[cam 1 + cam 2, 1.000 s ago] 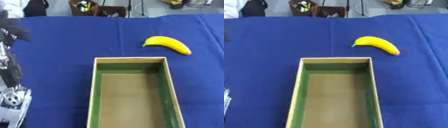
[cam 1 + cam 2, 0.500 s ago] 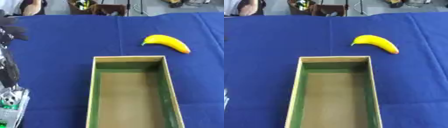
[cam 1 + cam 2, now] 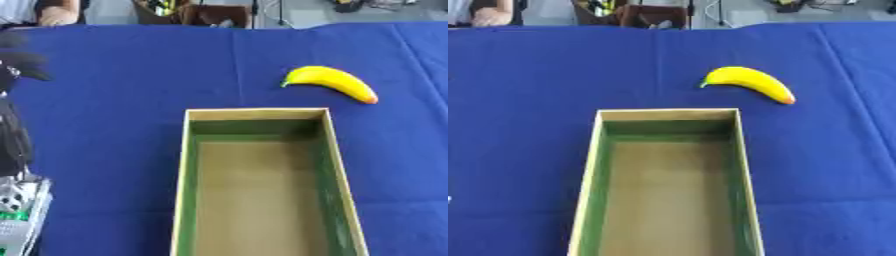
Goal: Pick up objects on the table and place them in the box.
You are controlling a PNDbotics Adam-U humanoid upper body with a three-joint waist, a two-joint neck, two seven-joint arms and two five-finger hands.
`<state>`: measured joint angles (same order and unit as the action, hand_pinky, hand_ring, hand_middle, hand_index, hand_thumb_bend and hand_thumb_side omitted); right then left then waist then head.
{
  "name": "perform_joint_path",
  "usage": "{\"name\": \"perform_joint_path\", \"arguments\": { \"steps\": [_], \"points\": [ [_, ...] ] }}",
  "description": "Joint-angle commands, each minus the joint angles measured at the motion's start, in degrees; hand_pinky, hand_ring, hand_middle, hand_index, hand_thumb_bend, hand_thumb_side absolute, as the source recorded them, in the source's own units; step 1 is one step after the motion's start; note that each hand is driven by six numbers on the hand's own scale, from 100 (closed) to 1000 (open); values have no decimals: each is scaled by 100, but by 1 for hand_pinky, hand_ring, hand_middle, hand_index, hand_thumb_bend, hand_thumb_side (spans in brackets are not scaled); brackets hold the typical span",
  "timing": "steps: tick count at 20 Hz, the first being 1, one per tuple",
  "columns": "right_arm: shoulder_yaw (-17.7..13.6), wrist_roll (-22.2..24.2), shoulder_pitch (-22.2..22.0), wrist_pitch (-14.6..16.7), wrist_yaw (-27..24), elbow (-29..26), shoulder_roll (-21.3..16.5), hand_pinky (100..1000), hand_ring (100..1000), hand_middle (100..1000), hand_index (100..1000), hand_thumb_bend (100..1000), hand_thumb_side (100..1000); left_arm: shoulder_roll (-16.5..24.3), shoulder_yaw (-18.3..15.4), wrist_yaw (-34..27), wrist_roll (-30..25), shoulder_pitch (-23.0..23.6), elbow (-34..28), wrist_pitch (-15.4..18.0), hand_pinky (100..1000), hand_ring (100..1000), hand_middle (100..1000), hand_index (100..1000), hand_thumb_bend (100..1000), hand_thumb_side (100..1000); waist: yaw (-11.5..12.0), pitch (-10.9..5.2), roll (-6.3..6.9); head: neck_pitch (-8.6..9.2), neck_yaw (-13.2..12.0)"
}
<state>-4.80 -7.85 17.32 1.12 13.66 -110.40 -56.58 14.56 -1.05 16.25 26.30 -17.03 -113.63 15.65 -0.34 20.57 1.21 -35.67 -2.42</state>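
Banana (image 3: pixel 750 84) lies untouched on the blue tabletop (image 3: pixel 527 100) just beyond the empty box (image 3: pixel 667 114), nothing yet placed; left arm at frame edge, hand state indiscernible.

banana (image 3: pixel 333 83) behind box (image 3: pixel 187 176), toward right

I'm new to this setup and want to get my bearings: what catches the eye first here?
The yellow banana stands out most, lying on the blue tablecloth just beyond the far right corner of the box. The long open box, green inside with a brown floor and nothing in it, fills the middle foreground. The robot's left arm shows at the left edge.
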Motion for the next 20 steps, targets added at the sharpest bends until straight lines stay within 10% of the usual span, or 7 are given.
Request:
{"name": "perform_joint_path", "arguments": {
  "steps": [1,20],
  "points": [
    [10,156,250,-40,-135,305,-289,738,729,724,829,458,983,100,16,-38,-28,-20,-97,6,448,551,608,821,100,1000,13,-98,-30,15,31],
    [515,817,1703,315,185,2187,-151,745,740,735,838,493,971,118,97,-86,-127,-69,-97,6,446,551,609,823,100,1000,228,-25,-104,160,273]
  ]
}}
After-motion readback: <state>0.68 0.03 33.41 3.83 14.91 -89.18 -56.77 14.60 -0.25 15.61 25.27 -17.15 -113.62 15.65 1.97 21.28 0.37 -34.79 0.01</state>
